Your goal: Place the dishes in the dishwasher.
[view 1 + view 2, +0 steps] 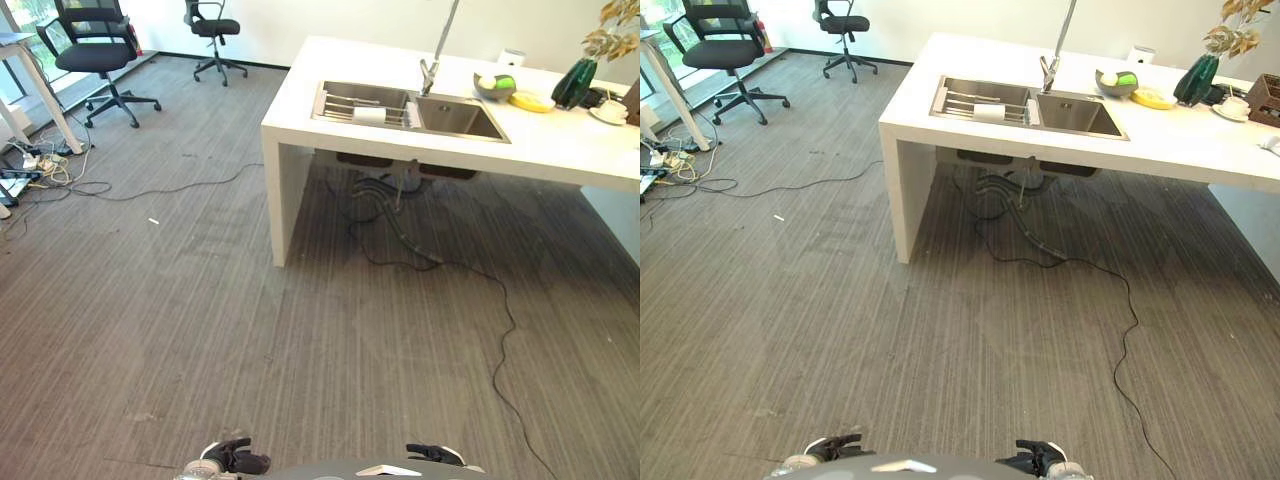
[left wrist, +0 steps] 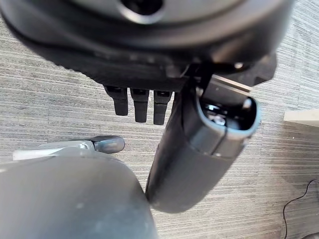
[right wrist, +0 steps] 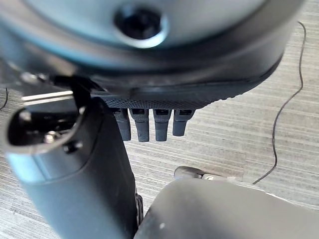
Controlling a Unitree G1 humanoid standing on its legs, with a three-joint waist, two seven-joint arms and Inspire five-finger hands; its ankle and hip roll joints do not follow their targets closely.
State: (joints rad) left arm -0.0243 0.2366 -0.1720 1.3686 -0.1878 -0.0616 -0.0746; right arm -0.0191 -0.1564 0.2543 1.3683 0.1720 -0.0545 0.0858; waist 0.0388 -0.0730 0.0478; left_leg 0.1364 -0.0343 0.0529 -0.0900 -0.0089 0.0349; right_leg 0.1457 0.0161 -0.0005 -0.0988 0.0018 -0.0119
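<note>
White stone-like counter (image 1: pixel 560 140) stands far ahead of the robot, and it is the landmark for all the rest. Set into the counter is a steel sink (image 1: pixel 455 118) with two basins. In the basin further from the tap (image 1: pixel 436 50) a wire rack (image 1: pixel 360 103) lies, and on this rack rests a pale dish (image 1: pixel 369 114); I judge it waits there for washing, since the rack keeps it up from the basin floor. Behind the sink, on the counter, a dark bowl (image 1: pixel 494 86) holds round fruit, and a green vase (image 1: pixel 574 82) stands just beside it. I cannot find a dishwasher near the counter.

Both hands are well apart from the counter, low by the robot's body. The left hand (image 2: pixel 141 103) hangs with fingers straight and relaxed, pointing to the grey carpet (image 1: pixel 200 300), and holds nothing. The right hand (image 3: pixel 149 123) hangs the same way, fingers straight, empty. I think the task is not yet begun, and the robot must first walk to the counter.
</note>
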